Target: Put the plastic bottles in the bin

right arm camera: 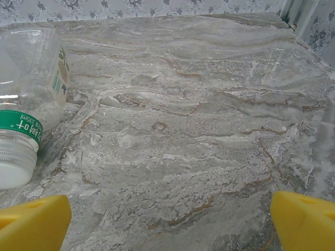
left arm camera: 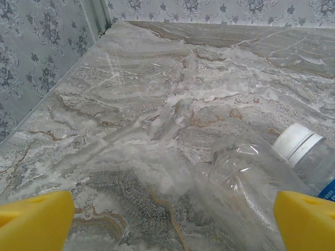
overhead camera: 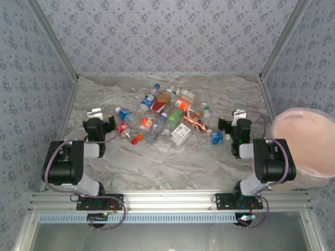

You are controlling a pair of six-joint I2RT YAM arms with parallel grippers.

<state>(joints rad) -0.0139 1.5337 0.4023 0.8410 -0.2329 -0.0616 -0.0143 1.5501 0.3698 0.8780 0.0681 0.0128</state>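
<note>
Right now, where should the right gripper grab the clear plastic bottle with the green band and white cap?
Probably across the wide body beyond the green band, coming from above. The bottle lies on its side with its white cap pointing toward the open right gripper, sitting left of its fingers, so shift left first.

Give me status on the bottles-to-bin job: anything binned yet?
Done: nothing visible. The large round pale pink bin shows no bottle in the part in view.
In hand: nothing. The left gripper and right gripper are open and empty, flanking the pile.
Left: the whole heap of small clear plastic bottles on the grey marble tabletop. A clear white-capped bottle lies just ahead of the left gripper.
</note>
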